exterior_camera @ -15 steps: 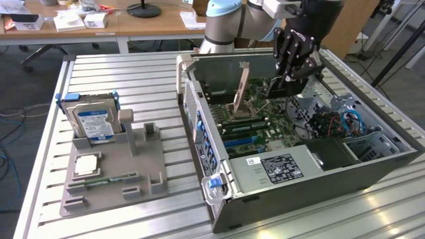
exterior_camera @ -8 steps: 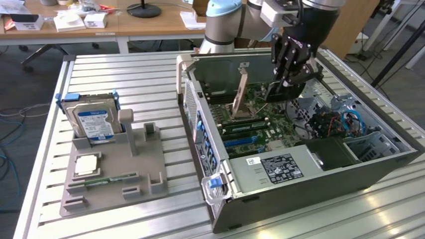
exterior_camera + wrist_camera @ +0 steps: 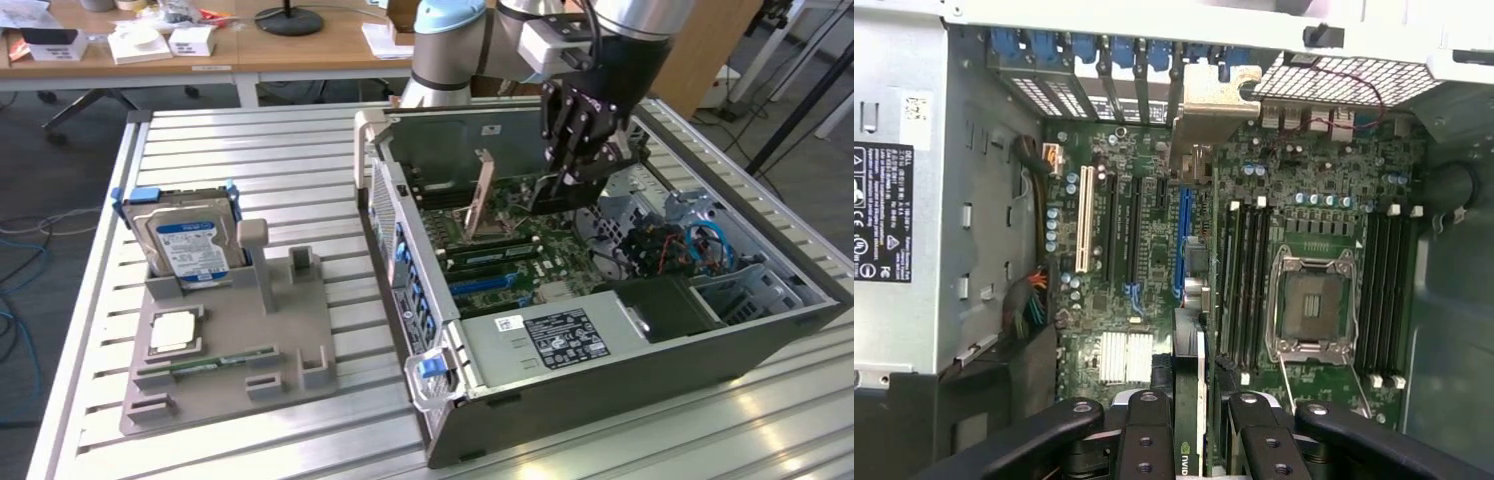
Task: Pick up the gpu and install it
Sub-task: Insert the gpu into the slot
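Arm pose: we see the arm (image 3: 627,40) reaching down from above into the open PC case (image 3: 747,340), wrist approx vertical.
Gripper: gripper (image 3: 587,165) (image 3: 1199,440) clamped on the gpu (image 3: 1200,385), one finger either side of the card.
Gpu: held edge-on over the motherboard (image 3: 1144,250), just beside the blue slot (image 3: 1182,240). We can't tell if it touches the slot.
Bracket end: metal bracket (image 3: 1219,95) by the rear slot openings.
In the way: memory slots (image 3: 1246,280) and CPU socket (image 3: 1311,305) next to the card; power supply (image 3: 561,335) nearer the case rear.
Ext. view's left: grey fixture (image 3: 307,340) w/ hard drive (image 3: 187,245) upright and memory stick (image 3: 207,365) standing on its long edge, well apart from the case.
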`<state>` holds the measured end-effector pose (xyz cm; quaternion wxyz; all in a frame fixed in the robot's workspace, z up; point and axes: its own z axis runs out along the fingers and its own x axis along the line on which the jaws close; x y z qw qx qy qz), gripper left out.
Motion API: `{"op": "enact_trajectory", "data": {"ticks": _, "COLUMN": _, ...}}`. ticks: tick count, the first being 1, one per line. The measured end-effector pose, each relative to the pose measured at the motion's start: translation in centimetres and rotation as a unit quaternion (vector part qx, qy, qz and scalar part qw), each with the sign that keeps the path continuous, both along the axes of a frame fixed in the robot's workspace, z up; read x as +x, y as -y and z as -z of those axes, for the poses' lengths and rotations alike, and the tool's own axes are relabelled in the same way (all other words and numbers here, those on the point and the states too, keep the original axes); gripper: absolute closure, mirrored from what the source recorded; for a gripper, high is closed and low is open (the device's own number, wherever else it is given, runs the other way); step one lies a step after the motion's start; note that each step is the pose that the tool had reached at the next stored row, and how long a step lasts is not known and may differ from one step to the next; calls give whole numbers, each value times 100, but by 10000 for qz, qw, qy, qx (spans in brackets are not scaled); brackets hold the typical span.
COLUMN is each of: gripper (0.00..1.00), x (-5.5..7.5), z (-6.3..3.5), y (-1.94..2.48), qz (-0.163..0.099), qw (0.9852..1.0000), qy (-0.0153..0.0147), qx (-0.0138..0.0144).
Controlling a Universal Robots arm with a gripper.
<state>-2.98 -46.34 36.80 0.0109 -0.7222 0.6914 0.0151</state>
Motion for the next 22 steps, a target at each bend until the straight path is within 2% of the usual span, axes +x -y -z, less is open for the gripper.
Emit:
{"op": "enact_trajectory", "data": {"ticks": 19, "gripper": 74, "x": 0, "z": 345, "y": 0, "qz": -34, "qw": 10000, "qy": -2, "qx": 16}}
{"op": "enact_trajectory", "data": {"ticks": 22, "gripper": 74, "x": 0, "z": 356, "y": 0, "qz": -34, "qw": 10000, "qy": -3, "qx": 15}}
